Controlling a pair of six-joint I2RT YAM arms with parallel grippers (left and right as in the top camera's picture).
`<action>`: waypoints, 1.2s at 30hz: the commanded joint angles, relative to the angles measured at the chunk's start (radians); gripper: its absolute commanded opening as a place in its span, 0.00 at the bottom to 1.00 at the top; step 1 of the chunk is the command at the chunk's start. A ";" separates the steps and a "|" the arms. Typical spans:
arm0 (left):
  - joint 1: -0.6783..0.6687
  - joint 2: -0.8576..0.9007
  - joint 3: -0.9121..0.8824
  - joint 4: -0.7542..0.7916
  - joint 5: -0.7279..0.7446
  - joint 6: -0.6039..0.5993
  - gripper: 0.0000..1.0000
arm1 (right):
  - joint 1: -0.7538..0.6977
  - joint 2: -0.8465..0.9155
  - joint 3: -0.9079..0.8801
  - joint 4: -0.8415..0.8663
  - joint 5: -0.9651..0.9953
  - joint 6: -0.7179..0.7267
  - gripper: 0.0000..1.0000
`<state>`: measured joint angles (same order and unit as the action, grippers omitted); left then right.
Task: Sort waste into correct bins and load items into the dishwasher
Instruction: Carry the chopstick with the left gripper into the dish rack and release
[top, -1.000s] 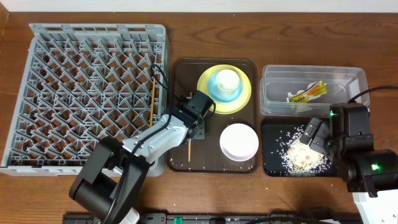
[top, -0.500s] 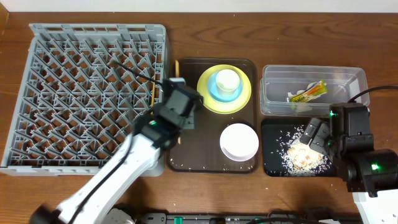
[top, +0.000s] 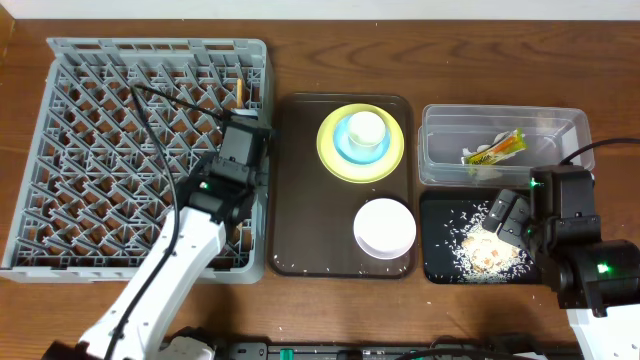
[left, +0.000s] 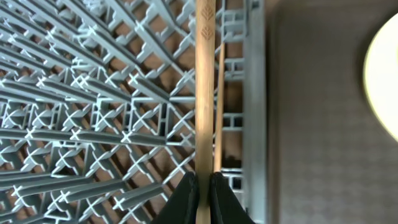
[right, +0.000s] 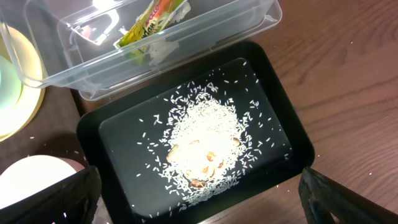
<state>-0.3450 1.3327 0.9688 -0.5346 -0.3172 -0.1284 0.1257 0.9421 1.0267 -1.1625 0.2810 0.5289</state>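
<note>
now my left claw (left: 200, 186) pinches a chopstick (left: 204, 93) running straight ahead over the rack (left: 93, 124). i'd keep it parallel to the other chopstick (left: 219, 112) just right of it, lower gently, then let go. right claw (top: 508, 218) hangs spread.

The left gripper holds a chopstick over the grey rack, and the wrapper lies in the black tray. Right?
No: the wrapper lies in the clear tub, as the right wrist view shows. The left gripper does hold a chopstick over the grey rack.
</note>
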 joint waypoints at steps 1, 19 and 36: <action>0.013 0.056 0.008 -0.003 -0.006 0.046 0.08 | -0.013 -0.001 0.014 -0.001 0.006 -0.011 0.99; 0.013 0.120 0.009 -0.007 -0.006 0.031 0.55 | -0.013 -0.001 0.014 -0.001 0.006 -0.010 0.99; 0.014 -0.364 0.009 -0.264 -0.026 -0.206 0.71 | -0.012 -0.001 0.014 -0.001 0.006 -0.010 0.99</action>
<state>-0.3309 1.0264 0.9688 -0.7574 -0.3218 -0.3096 0.1257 0.9421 1.0267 -1.1629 0.2810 0.5289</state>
